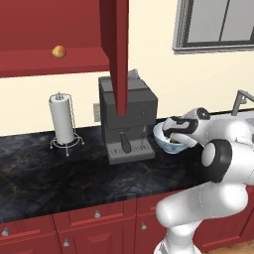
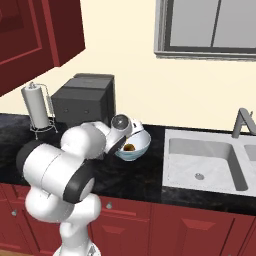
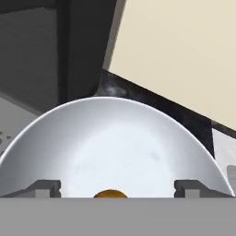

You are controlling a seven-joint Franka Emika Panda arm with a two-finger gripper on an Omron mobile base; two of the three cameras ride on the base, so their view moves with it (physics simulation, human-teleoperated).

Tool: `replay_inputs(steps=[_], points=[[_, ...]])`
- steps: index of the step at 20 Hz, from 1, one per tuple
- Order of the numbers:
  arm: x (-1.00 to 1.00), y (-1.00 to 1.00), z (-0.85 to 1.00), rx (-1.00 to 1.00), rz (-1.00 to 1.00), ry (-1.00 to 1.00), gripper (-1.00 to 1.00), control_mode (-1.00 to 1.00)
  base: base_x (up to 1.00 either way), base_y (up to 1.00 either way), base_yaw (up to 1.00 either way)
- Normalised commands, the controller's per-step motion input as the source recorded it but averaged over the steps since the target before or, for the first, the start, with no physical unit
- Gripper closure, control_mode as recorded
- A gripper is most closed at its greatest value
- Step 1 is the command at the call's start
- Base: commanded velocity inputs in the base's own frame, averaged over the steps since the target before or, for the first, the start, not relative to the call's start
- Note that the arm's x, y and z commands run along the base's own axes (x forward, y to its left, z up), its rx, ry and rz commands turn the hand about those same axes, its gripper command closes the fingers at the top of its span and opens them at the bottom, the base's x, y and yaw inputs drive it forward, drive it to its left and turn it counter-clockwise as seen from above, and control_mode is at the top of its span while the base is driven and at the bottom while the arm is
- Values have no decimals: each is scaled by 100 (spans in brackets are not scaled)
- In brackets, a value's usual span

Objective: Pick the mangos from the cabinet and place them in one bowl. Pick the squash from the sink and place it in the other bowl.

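Cream wall (image 2: 130, 65) behind, with a grey-framed window (image 2: 207, 27) high on it. Black stone surface (image 1: 44, 173) along it, over red drawers (image 1: 94, 214) with silver knobs. Dark coffee machine (image 1: 126, 119) against the wall, paper towel roll (image 1: 62, 119) on a wire stand well to its left.

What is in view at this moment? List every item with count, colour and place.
mango on shelf: one, yellow-orange, on the red cabinet shelf
mango in bowl: one, orange-brown, between the gripper fingertips
bowl: one, pale bluish-white, on the counter right of the coffee machine
coffee machine: one, dark grey, on the black counter
paper towel roll: one, white, on a wire stand, left of the machine
sink: pale grey, faucet behind
window: grey frame, above the sink
drawers: red, silver knobs, below the counter
gripper: fingers apart, over the bowl
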Motion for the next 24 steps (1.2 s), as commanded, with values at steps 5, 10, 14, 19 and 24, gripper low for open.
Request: replay_inputs(steps=[5, 10, 14, 19, 24], points=[[-44, 0, 97, 4, 0, 3, -100, -100, 0, 0, 0], [-55, 0, 100, 0, 0, 13, -100, -100, 0, 0, 0], [-97, -5, 75, -3, 2, 10, -100, -100, 0, 0, 0], [-94, 0, 54, -8, 8, 13, -100, -100, 0, 0, 0], [-100, 6, 26, -5, 6, 15, -100, -100, 0, 0, 0]])
